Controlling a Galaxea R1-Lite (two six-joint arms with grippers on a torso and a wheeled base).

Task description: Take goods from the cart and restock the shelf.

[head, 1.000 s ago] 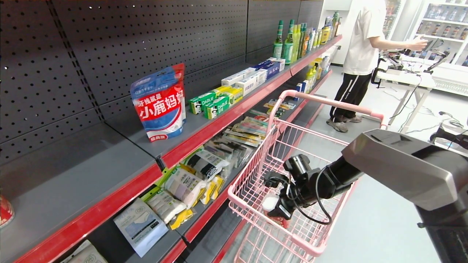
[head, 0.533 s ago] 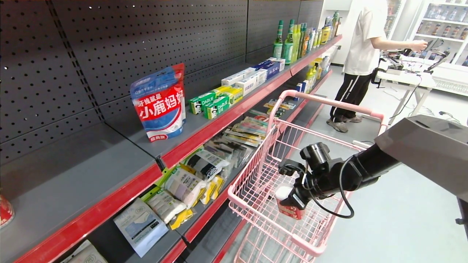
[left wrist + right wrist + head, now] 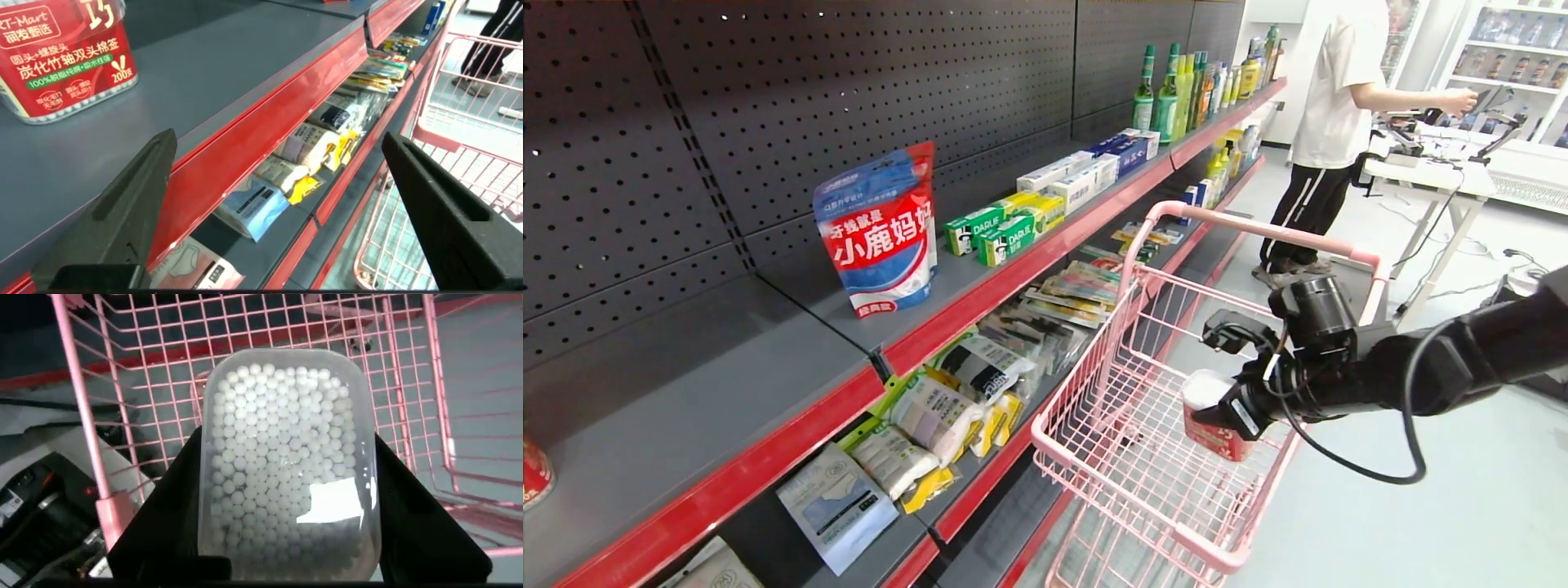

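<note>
My right claw (image 3: 1217,415) is shut on the sides of a tub (image 3: 286,457), lid toward my wrist, a hold that should keep it from slipping; it hangs over the cart (image 3: 1258,230). My left claw (image 3: 282,214) gapes empty at the shelf (image 3: 686,384) edge, where a second tub (image 3: 65,57) stands, likely where this one belongs.
</note>
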